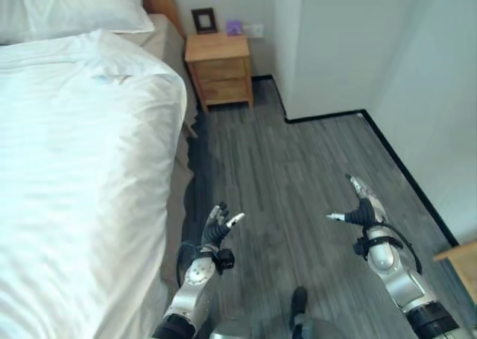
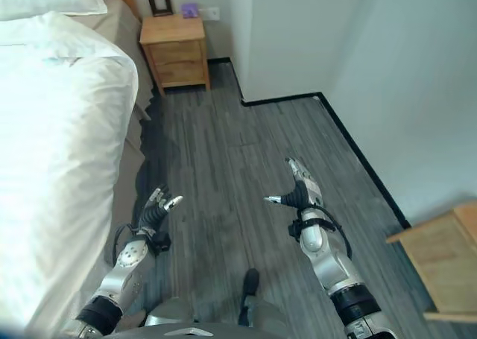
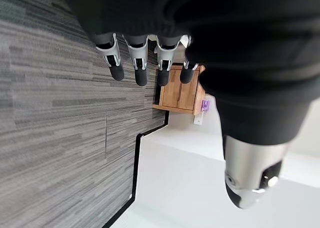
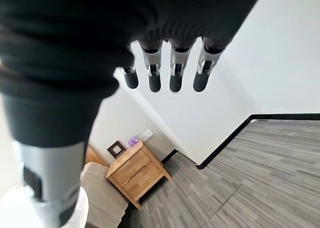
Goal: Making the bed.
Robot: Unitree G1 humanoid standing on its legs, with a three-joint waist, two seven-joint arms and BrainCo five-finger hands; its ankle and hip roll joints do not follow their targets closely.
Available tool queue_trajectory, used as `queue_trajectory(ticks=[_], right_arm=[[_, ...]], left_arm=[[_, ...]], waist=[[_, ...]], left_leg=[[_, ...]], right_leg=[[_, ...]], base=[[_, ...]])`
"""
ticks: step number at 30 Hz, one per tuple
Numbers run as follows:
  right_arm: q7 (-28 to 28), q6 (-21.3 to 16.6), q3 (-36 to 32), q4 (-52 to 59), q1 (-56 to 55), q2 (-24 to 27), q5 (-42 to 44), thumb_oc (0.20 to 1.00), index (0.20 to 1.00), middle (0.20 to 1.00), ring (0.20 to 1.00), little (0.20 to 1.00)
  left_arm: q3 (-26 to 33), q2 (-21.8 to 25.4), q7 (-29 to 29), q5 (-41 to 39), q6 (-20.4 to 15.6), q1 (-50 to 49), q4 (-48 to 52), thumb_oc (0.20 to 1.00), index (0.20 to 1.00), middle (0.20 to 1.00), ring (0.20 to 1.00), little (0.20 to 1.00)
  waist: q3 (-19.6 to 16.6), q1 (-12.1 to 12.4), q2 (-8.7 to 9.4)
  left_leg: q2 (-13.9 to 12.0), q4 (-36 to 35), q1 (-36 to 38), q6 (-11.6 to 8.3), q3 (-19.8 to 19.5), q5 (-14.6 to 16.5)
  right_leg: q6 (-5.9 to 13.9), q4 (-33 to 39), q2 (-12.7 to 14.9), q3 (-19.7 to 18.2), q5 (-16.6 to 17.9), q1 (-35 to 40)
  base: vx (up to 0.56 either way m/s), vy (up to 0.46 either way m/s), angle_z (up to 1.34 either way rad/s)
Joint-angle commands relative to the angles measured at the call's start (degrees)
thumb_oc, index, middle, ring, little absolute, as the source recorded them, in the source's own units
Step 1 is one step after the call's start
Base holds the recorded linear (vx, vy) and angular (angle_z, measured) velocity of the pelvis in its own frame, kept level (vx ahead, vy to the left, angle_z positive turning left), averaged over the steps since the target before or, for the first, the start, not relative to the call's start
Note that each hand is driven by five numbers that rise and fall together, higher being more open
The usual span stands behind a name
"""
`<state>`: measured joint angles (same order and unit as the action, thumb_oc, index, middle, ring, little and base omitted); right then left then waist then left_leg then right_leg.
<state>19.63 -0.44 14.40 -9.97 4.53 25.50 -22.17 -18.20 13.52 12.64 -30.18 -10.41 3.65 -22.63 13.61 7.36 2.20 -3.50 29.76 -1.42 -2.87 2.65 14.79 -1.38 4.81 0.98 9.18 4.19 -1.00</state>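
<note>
The bed (image 1: 67,168) fills the left side, covered by a white duvet (image 1: 82,130) that hangs over its right edge. A white pillow (image 1: 67,7) lies at the head. My left hand (image 1: 218,231) hovers over the floor just right of the bed's side, fingers straight and holding nothing, as the left wrist view shows (image 3: 145,62). My right hand (image 1: 363,212) is further right over the floor, well away from the bed, also open and empty, with straight fingers (image 4: 165,72) in the right wrist view.
A wooden nightstand (image 1: 218,67) stands by the bed's head with a small dark picture frame (image 1: 204,19) and a purple item (image 1: 234,27) on it. A white wall corner (image 1: 298,71) juts into the grey plank floor (image 1: 298,168). A wooden furniture corner (image 2: 440,257) is at the far right.
</note>
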Motion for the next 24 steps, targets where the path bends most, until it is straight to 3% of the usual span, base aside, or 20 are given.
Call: queue_trajectory(ticks=[1,2,6,7,8,9,11,14,15,17,19,21,24], right_arm=[[1.4,-2.8,-2.2,3.2,0.8,2.5,2.6,1.0,1.0,1.0,1.0,1.0],[0.8,-3.0,-2.7,3.4,-0.2,2.1,3.4,1.0,1.0,1.0,1.0,1.0],[-0.9,-3.5,-2.3,2.3,0.0,0.3,6.4,1.0,1.0,1.0,1.0,1.0],[-0.9,-3.5,-2.3,2.2,0.0,0.3,6.5,1.0,1.0,1.0,1.0,1.0],[-1.5,-3.7,-1.9,2.5,1.4,-0.5,8.4,1.0,1.0,1.0,1.0,1.0],[-1.5,-3.9,-1.7,2.6,2.2,-1.0,8.8,1.0,1.0,1.0,1.0,1.0],[-1.1,-4.0,-1.4,3.8,3.2,-2.3,8.1,1.0,1.0,1.0,1.0,1.0],[-0.4,-4.3,-0.8,6.7,5.1,-3.4,5.6,1.0,1.0,1.0,1.0,1.0],[-0.5,-4.1,-0.5,7.1,5.6,-3.6,4.9,1.0,1.0,1.0,1.0,1.0],[-0.2,-4.0,0.4,8.2,6.4,-4.3,3.9,1.0,1.0,1.0,1.0,1.0],[-0.5,-4.0,1.2,9.2,6.6,-4.4,3.3,1.0,1.0,1.0,1.0,1.0],[-0.5,-4.0,1.1,10.5,6.2,-4.5,3.2,1.0,1.0,1.0,1.0,1.0],[-0.7,-4.4,1.2,10.7,4.7,-4.9,4.0,1.0,1.0,1.0,1.0,1.0]], left_arm=[[-1.2,0.2,-0.2,2.9,-2.0,4.7,3.9,1.0,1.0,1.0,1.0,1.0],[-0.3,0.5,-0.3,2.6,-2.0,3.6,5.2,1.0,1.0,1.0,1.0,1.0],[3.0,1.2,-0.6,-0.1,-2.8,0.0,8.9,1.0,1.0,1.0,1.0,1.0],[3.1,1.3,-0.6,-0.1,-2.8,-0.1,9.0,1.0,1.0,1.0,1.0,1.0],[4.5,1.3,-0.7,-1.3,-3.1,-1.3,10.9,1.0,1.0,1.0,1.0,1.0],[4.8,1.3,-0.8,-1.8,-3.2,-1.4,11.3,1.0,1.0,1.0,1.0,1.0],[4.7,0.8,-0.3,-2.6,-3.3,-1.2,11.8,1.0,1.0,1.0,1.0,1.0],[3.0,1.4,-0.6,-2.1,-3.1,0.0,12.8,1.0,1.0,1.0,1.0,1.0],[2.3,1.5,-0.5,-1.8,-3.0,0.4,12.6,1.0,1.0,1.0,1.0,1.0],[1.0,2.0,-0.2,-1.2,-2.9,1.3,12.9,1.0,1.0,1.0,1.0,1.0],[-0.1,2.3,0.1,-0.7,-3.0,1.8,12.6,1.0,1.0,1.0,1.0,1.0],[-0.5,2.4,0.5,-0.3,-2.8,2.6,12.3,1.0,1.0,1.0,1.0,1.0],[-0.4,2.5,0.3,0.1,-2.7,2.7,12.1,1.0,1.0,1.0,1.0,1.0]], waist=[[1.2,-1.5,-1.05],[0.5,-1.3,-0.98],[-1.6,-0.2,-2.72],[-1.7,-0.3,-2.63],[-2.2,1.0,-2.88],[-2.9,1.5,-2.73],[-3.4,2.2,-2.05],[-3.1,2.4,-0.77],[-2.9,2.2,-0.85],[-2.1,0.9,-1.51],[-1.5,-0.2,-2.86],[-0.8,-1.6,-3.6],[-0.4,-3.7,-3.47]], left_leg=[[-0.6,-11.0,-1.7,1.95,3.9,-6.7],[-0.3,-16.5,-2.6,2.08,5.7,-7.7],[-0.2,-30.3,-4.9,0.06,6.2,-16.8],[-0.1,-31.0,-4.6,0.01,6.2,-17.2],[-1.1,-34.5,-8.1,-1.18,7.2,-19.9],[-0.9,-34.8,-8.0,-0.94,6.9,-19.3],[-0.4,-34.8,-7.4,-0.55,5.8,-20.9],[0.8,-34.8,-4.6,1.41,6.1,-19.0],[1.2,-34.8,-3.1,2.1,5.9,-18.3],[1.6,-34.8,0.3,3.44,5.6,-16.4],[1.0,-34.8,2.4,4.04,5.4,-15.0],[0.8,-34.8,4.4,4.26,4.9,-13.7],[1.0,-34.8,7.2,3.66,4.4,-11.5]], right_leg=[[6.72,0.0,4.4,4.1,-6.1,7.1],[7.3,0.2,4.6,5.6,-7.0,7.9],[7.81,0.2,3.0,6.8,-9.5,9.9],[7.8,0.2,3.0,6.8,-9.6,9.9],[7.94,0.2,2.8,7.5,-11.6,12.6],[8.42,0.2,2.7,7.4,-11.9,13.3],[8.86,-1.9,3.4,6.8,-12.7,14.1],[10.73,-13.2,5.8,5.4,-12.8,11.9],[11.76,-19.0,6.8,5.0,-11.2,9.8],[13.25,-30.0,8.3,3.2,-4.7,4.9],[12.79,-36.1,8.1,2.5,-3.4,0.7],[11.66,-36.7,6.6,2.9,-5.5,-2.6],[10.24,-27.0,4.7,5.2,-8.2,-4.4]], base=[[0.19,0.018,0.36],[0.25,0.057,0.36],[0.29,0.109,0.31],[0.48,0.226,0.27],[0.52,0.256,0.35],[0.62,0.321,0.33],[0.38,0.221,-0.02],[0.37,0.26,-0.16],[0.32,0.276,-0.19],[0.31,0.265,-0.03],[0.28,0.203,0.05],[0.31,0.139,0.08],[0.36,0.038,0.22]])
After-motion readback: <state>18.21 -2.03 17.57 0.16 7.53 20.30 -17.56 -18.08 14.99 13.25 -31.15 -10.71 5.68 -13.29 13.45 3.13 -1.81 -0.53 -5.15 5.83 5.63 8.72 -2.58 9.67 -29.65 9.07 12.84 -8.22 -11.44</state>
